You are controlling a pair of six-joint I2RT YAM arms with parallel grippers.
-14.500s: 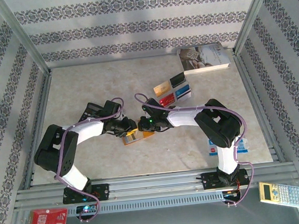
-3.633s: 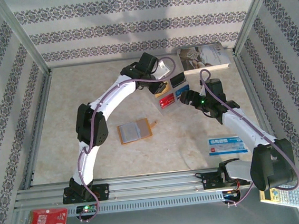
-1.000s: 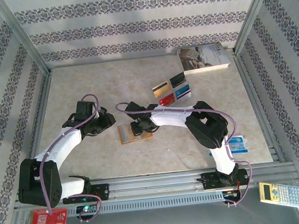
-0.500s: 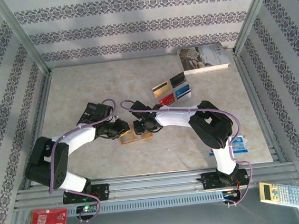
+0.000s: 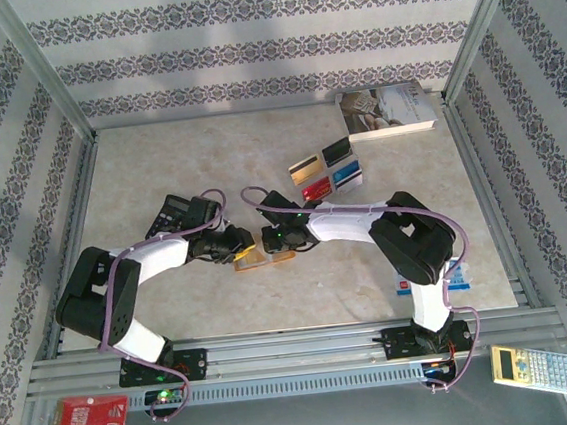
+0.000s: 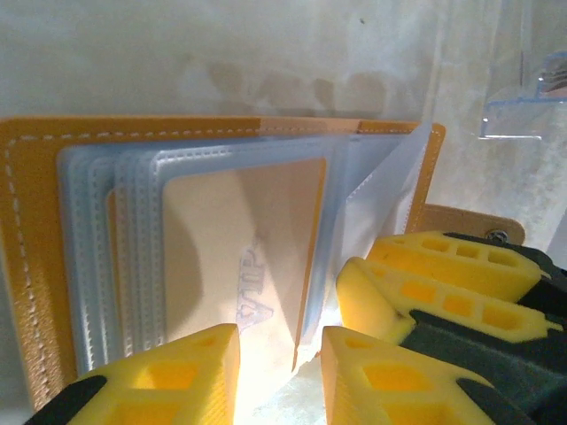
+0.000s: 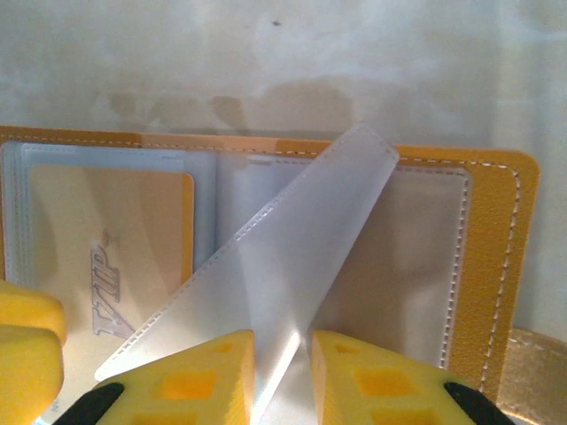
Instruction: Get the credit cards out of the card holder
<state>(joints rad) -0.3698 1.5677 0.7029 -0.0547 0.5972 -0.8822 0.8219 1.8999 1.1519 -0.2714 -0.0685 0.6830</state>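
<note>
Ok, both arms bent low, meeting at card holder [image 5: 264, 259]; R hand [image 7: 282, 347] pinches clear sleeve [image 7: 292, 257], L hand [image 6: 279, 341] narrow, grip unclear.

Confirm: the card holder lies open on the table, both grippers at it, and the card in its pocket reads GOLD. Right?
No: the card reads VIP, not GOLD; the right wrist view shows it. The card holder lies open on the table, left gripper and right gripper at it.
</note>
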